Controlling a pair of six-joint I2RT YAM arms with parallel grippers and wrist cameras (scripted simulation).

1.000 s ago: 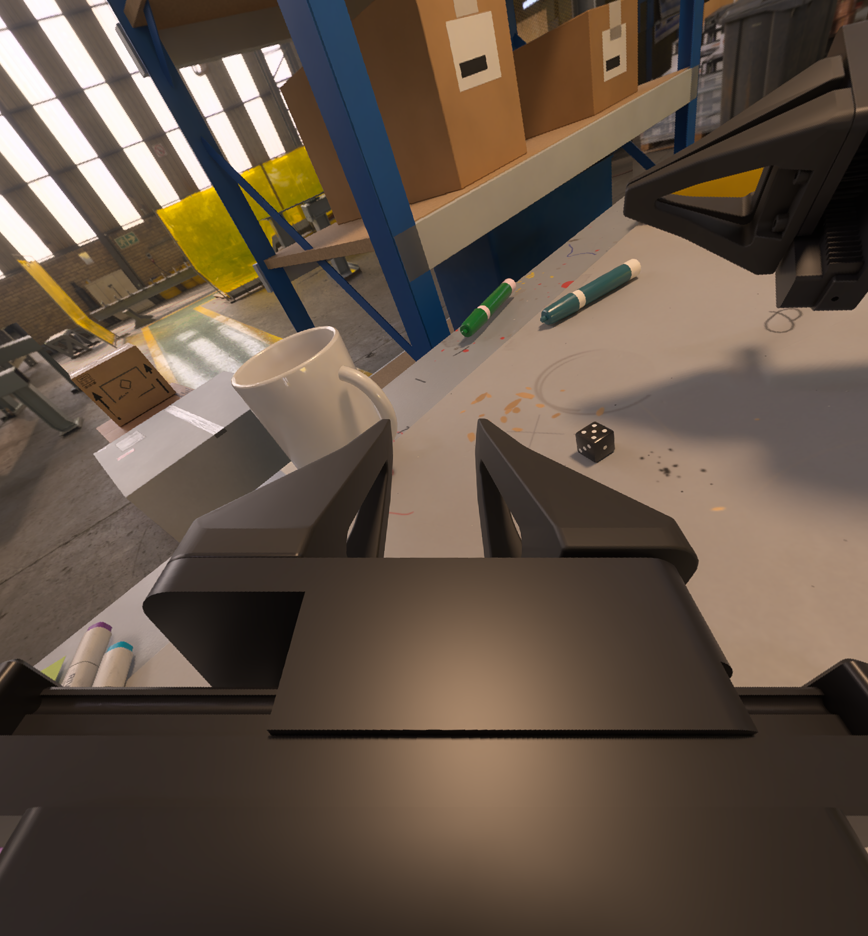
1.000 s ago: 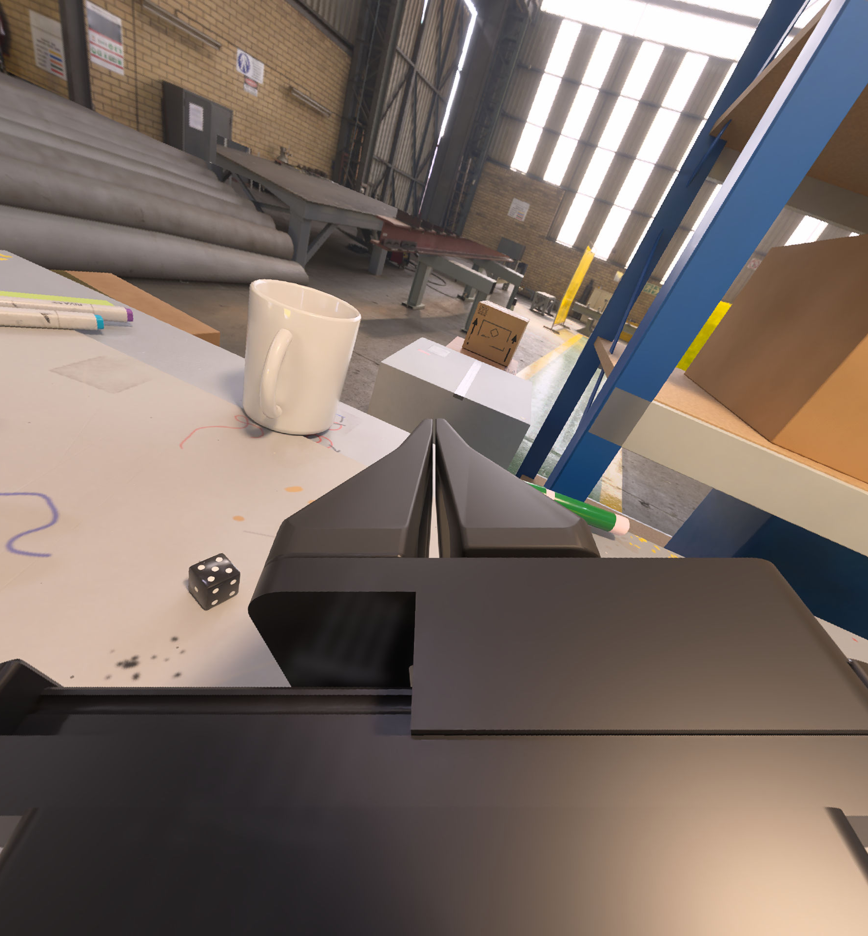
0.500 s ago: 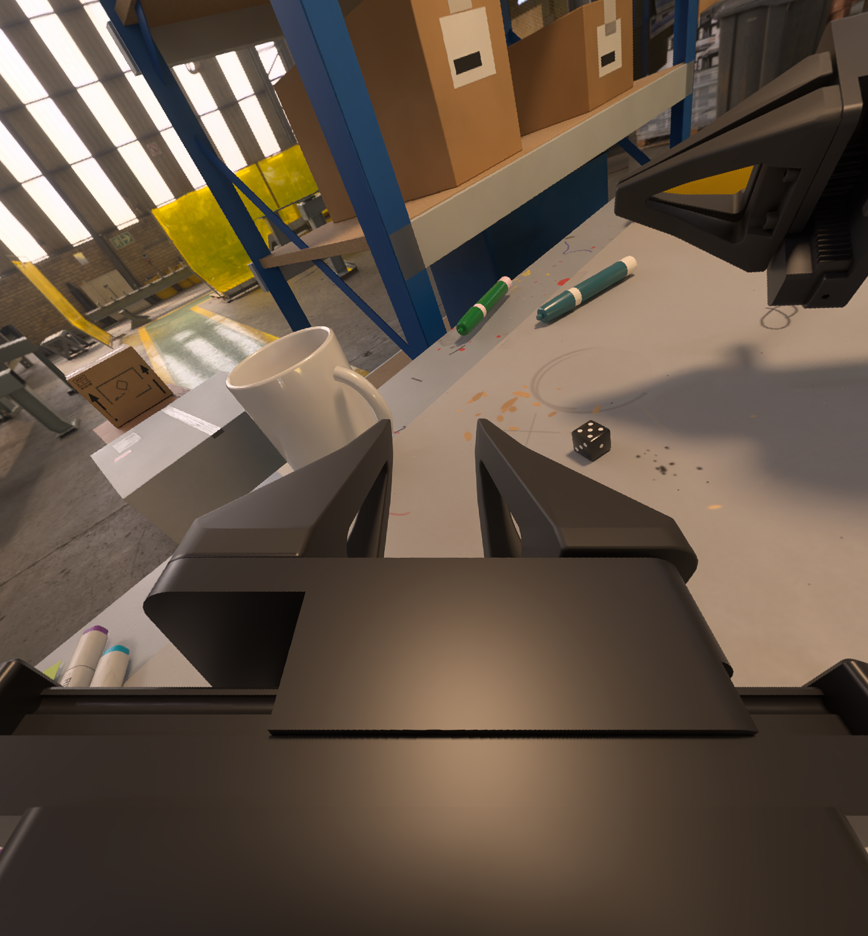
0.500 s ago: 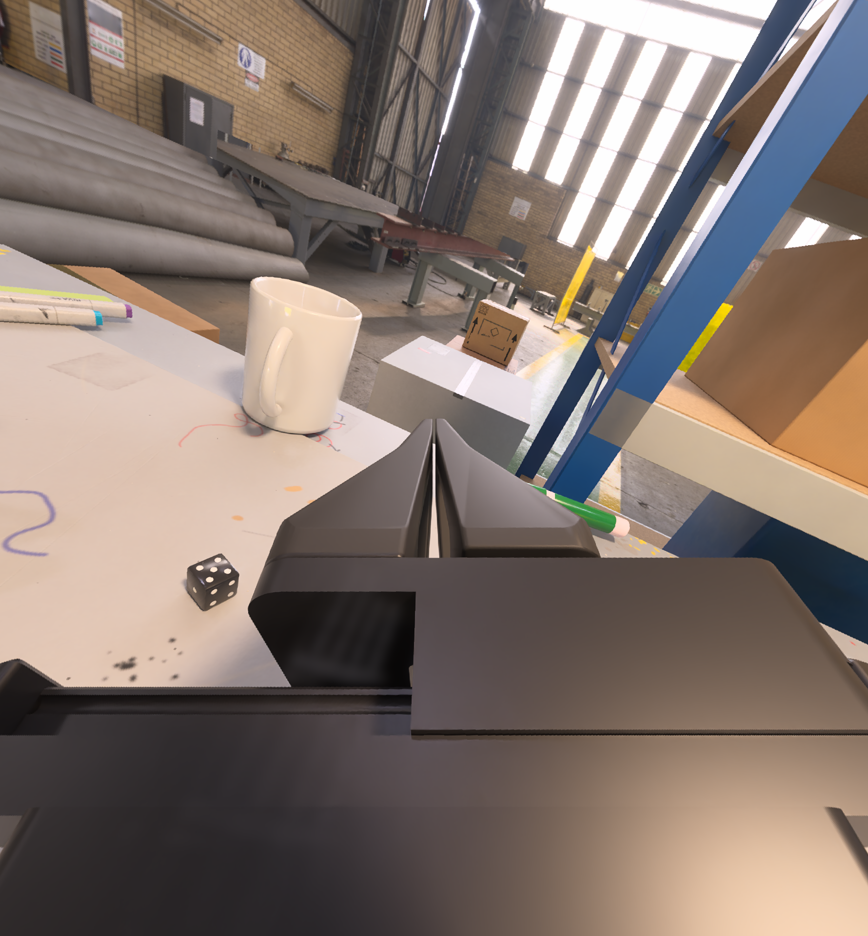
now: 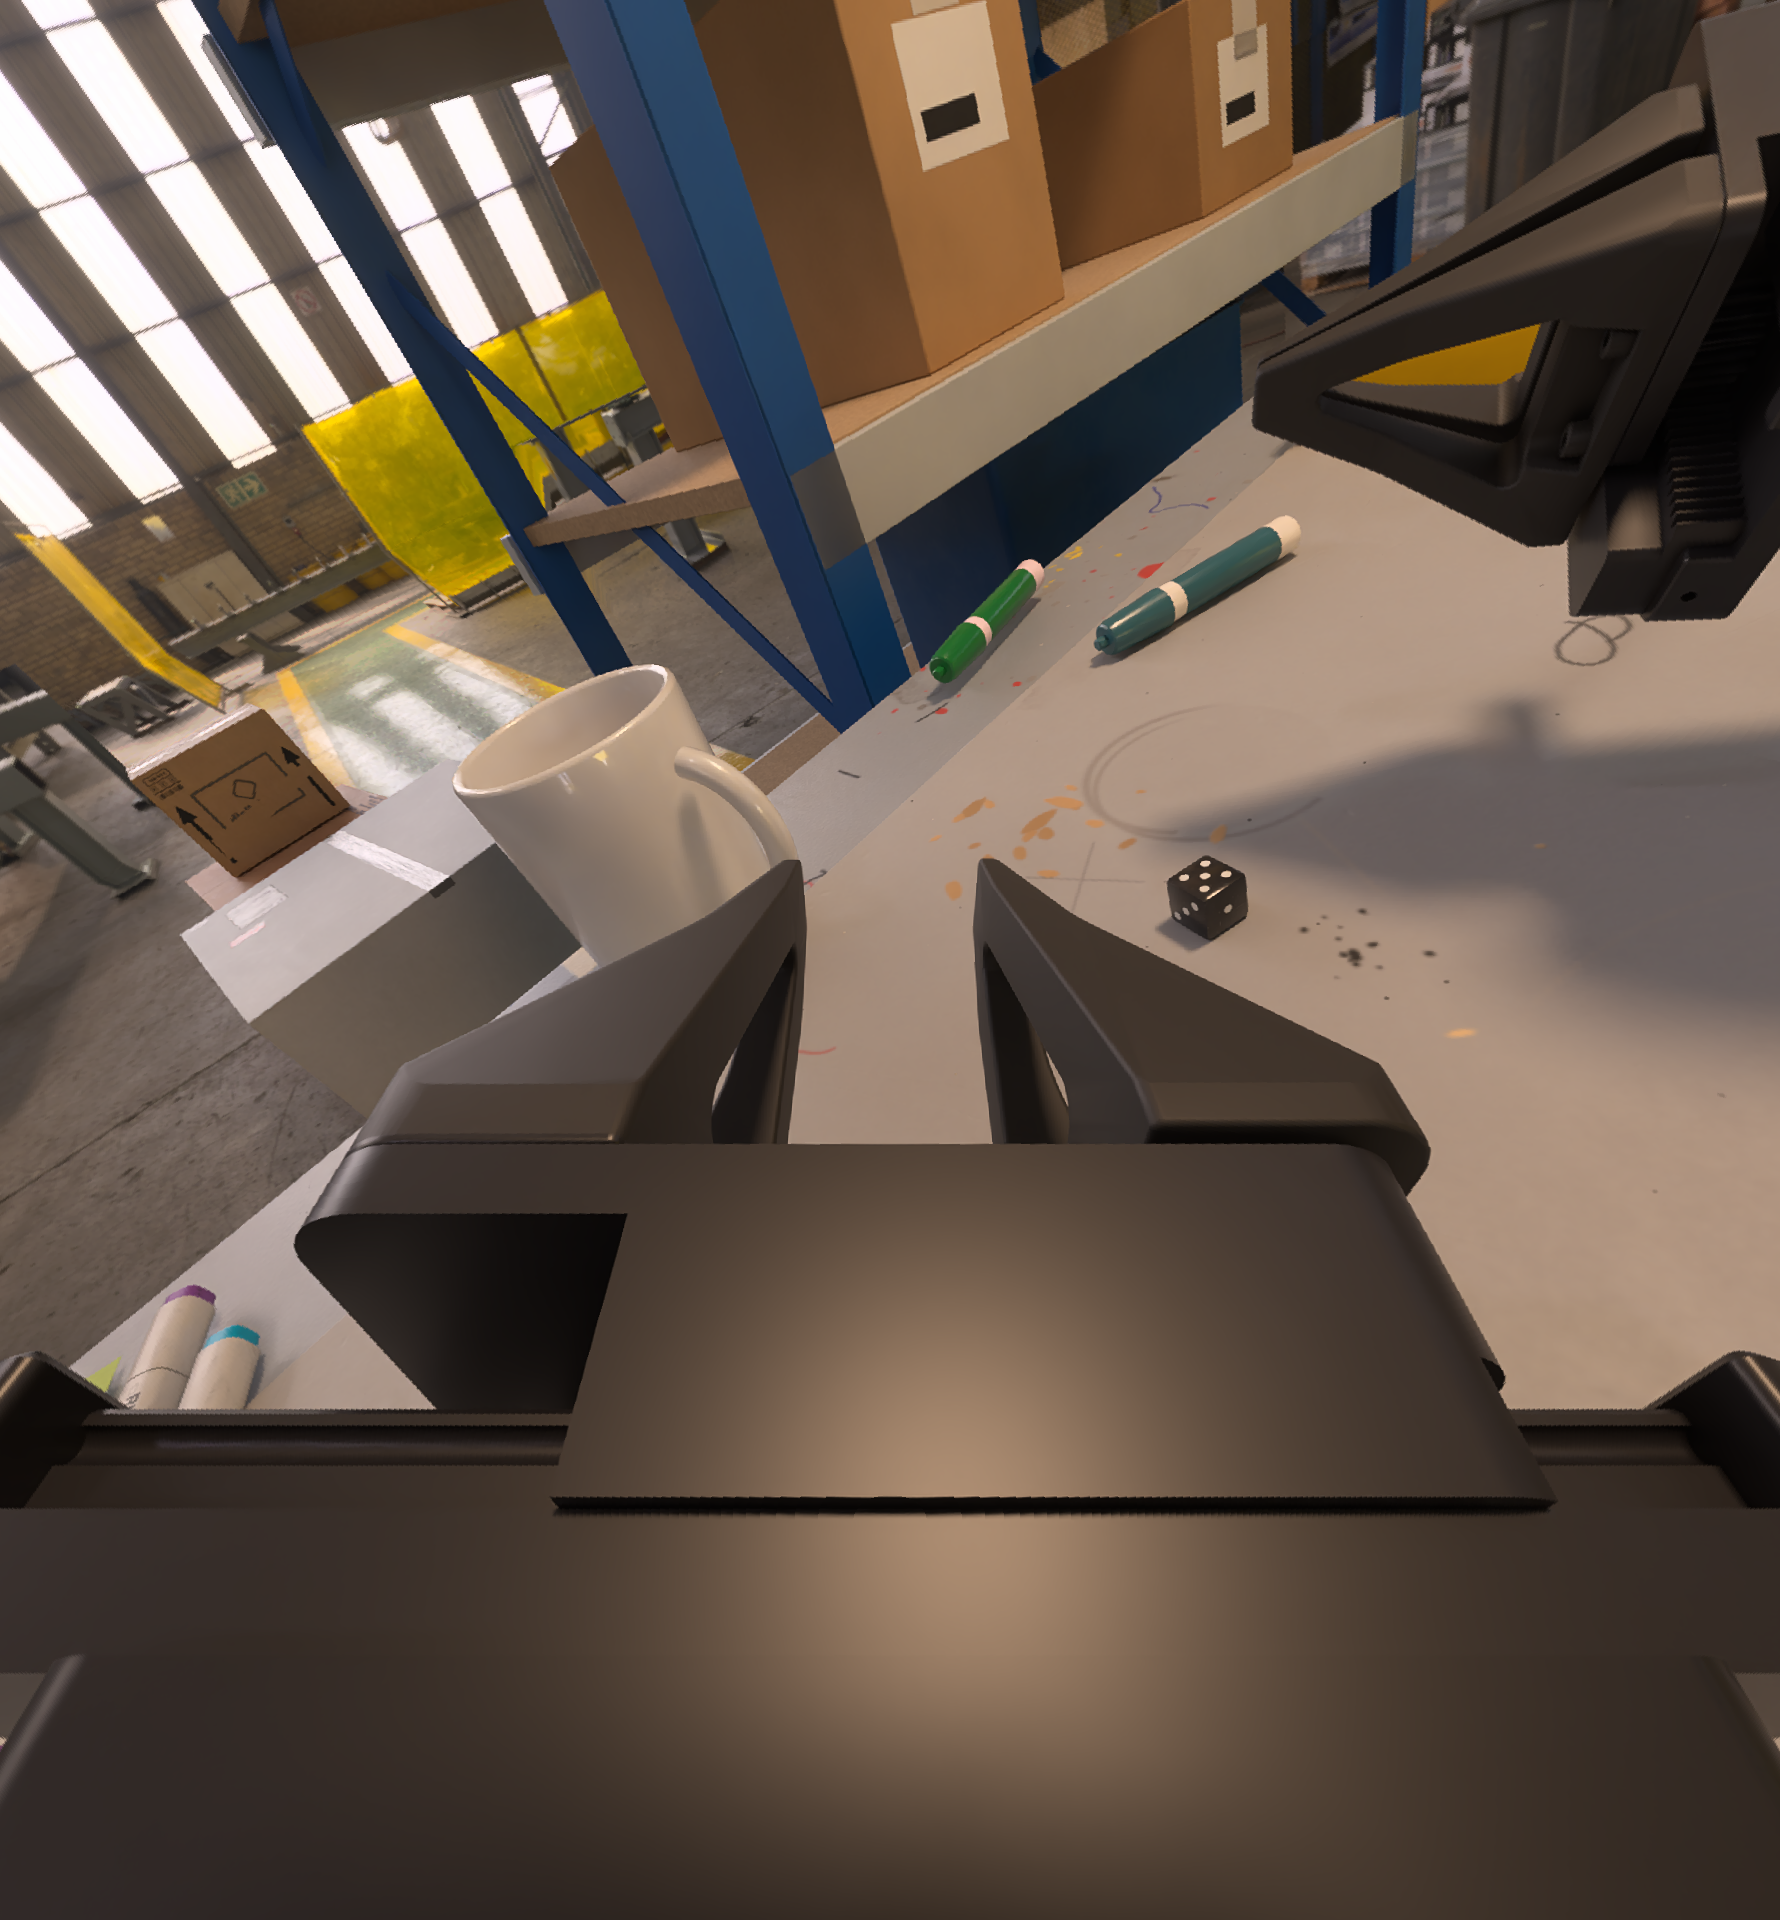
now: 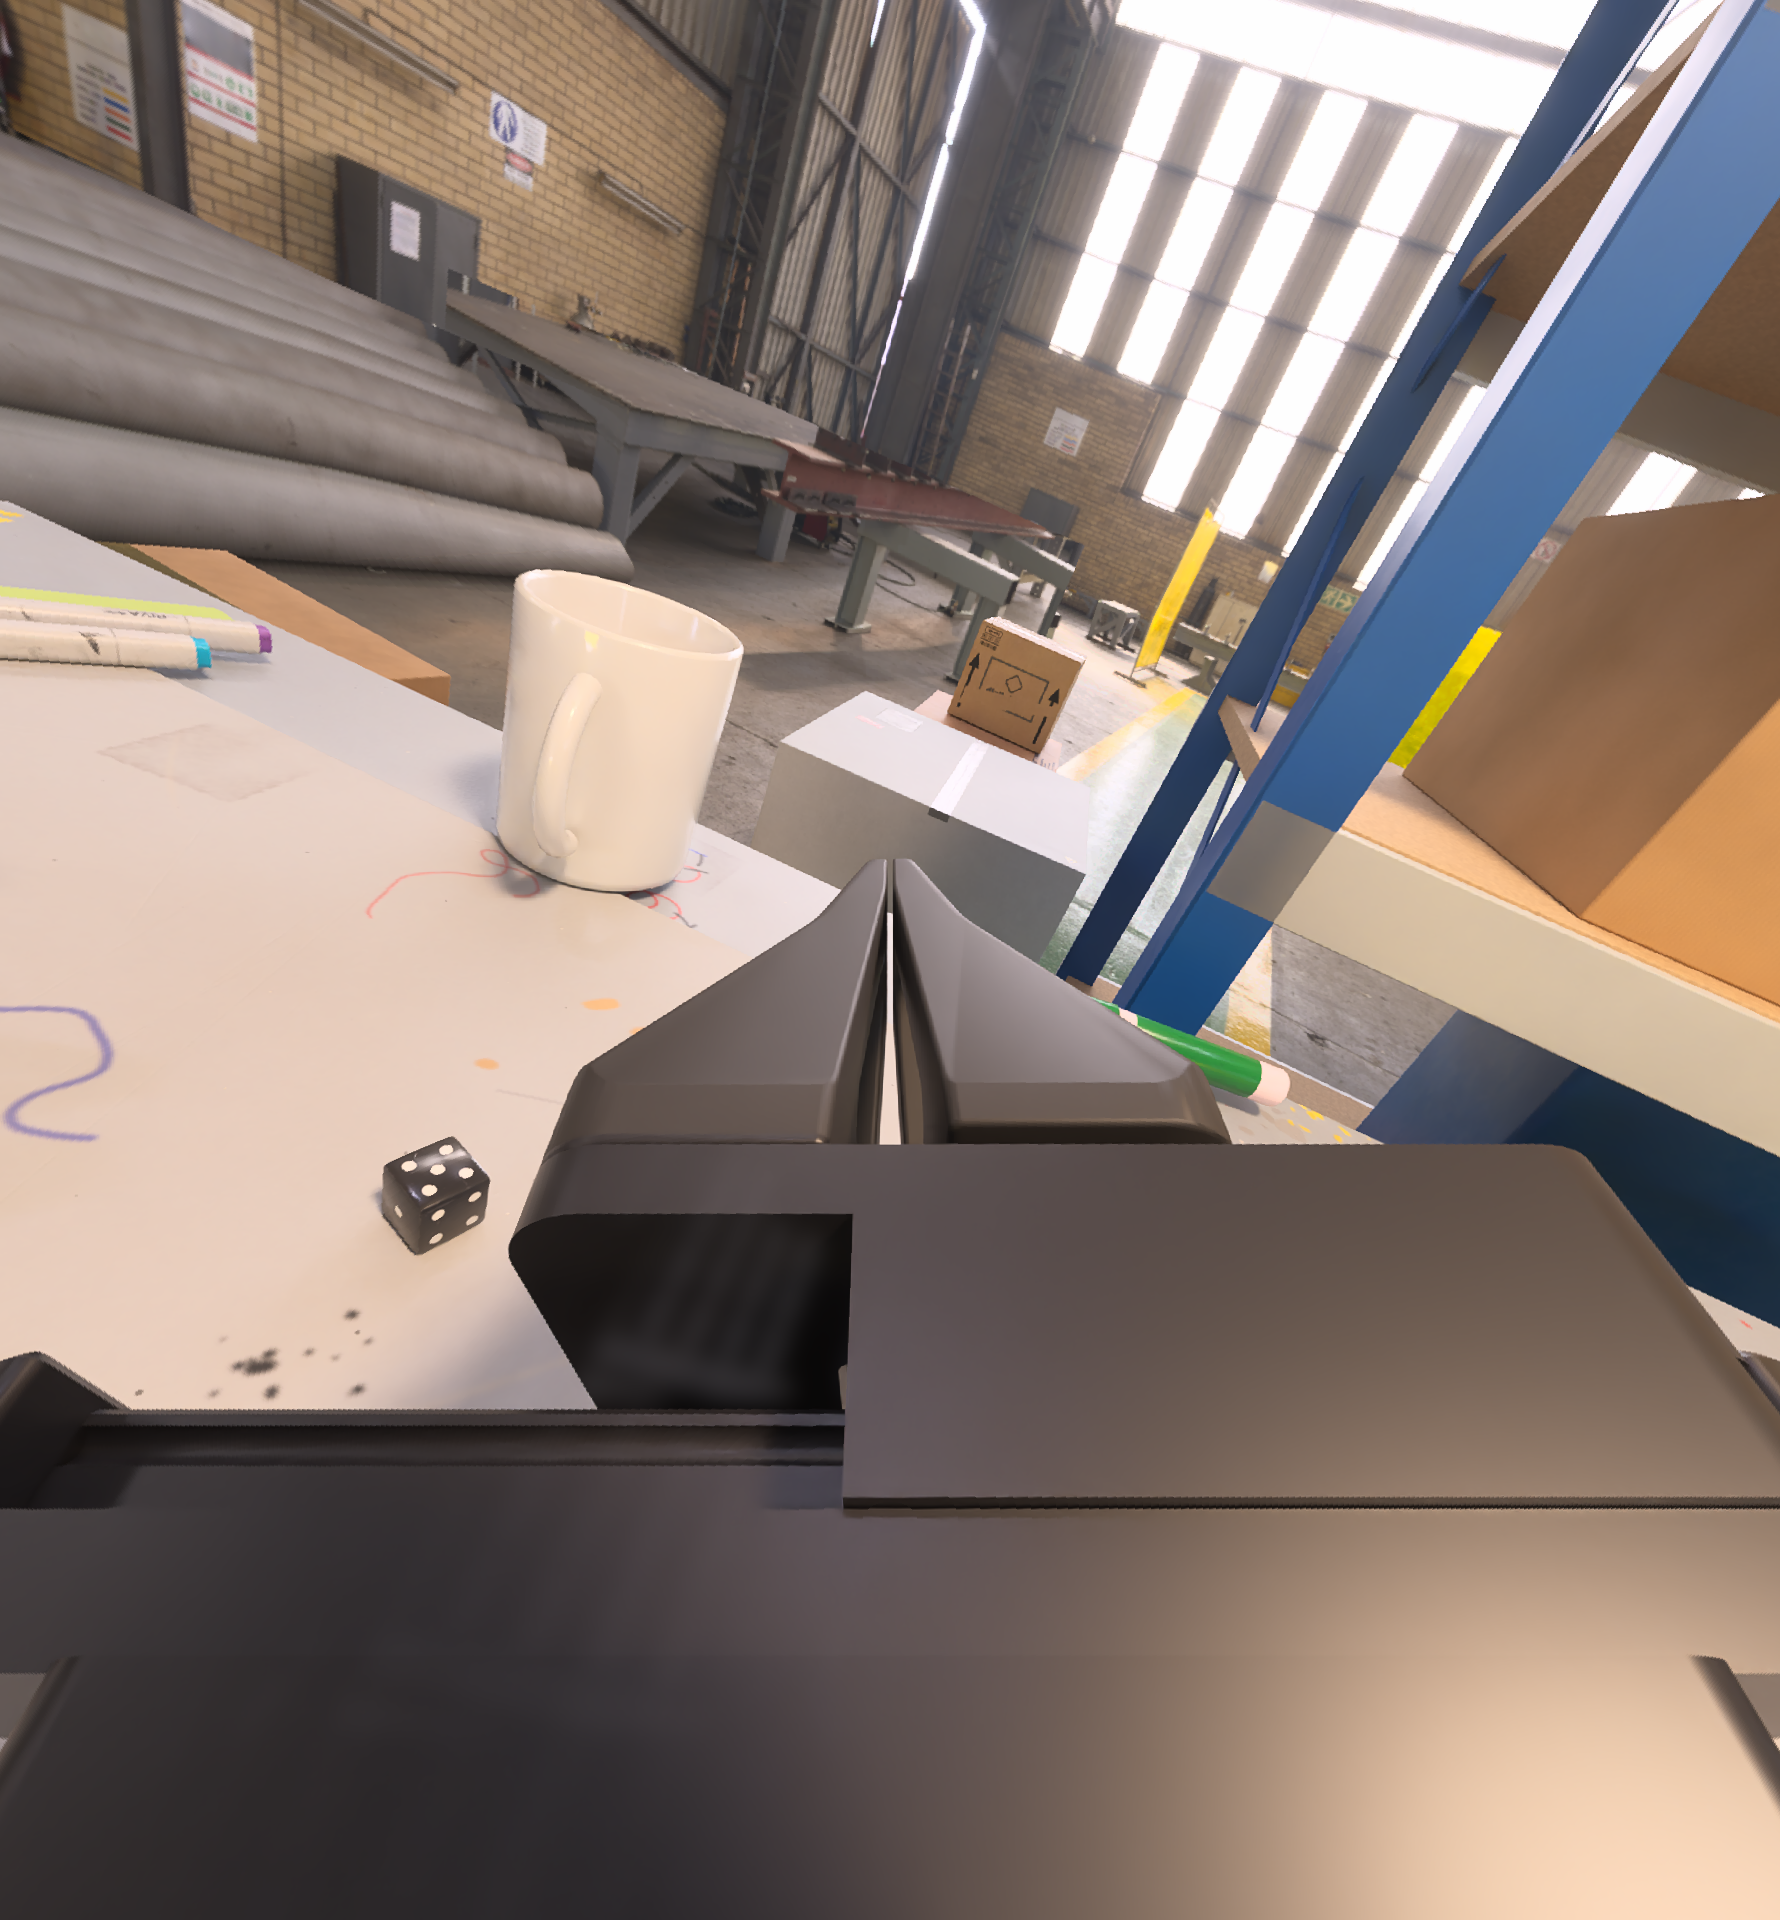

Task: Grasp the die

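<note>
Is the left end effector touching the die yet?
Apart. The left wrist view shows bare table between the open left end effector and the die.

We are seeing the left gripper's (image 5: 888,883) near finger (image 5: 678,997) covering the white mug's (image 5: 595,800) base. Behind the right gripper's (image 6: 888,883) closed jaws, a green marker (image 6: 1203,1060) is showing only one end, and two pale markers (image 5: 190,1356) are running out of sight under the left gripper's body.

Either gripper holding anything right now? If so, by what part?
Nothing held. Left gripper is open and empty; right gripper is shut on nothing. The die sits free on the table.
</note>
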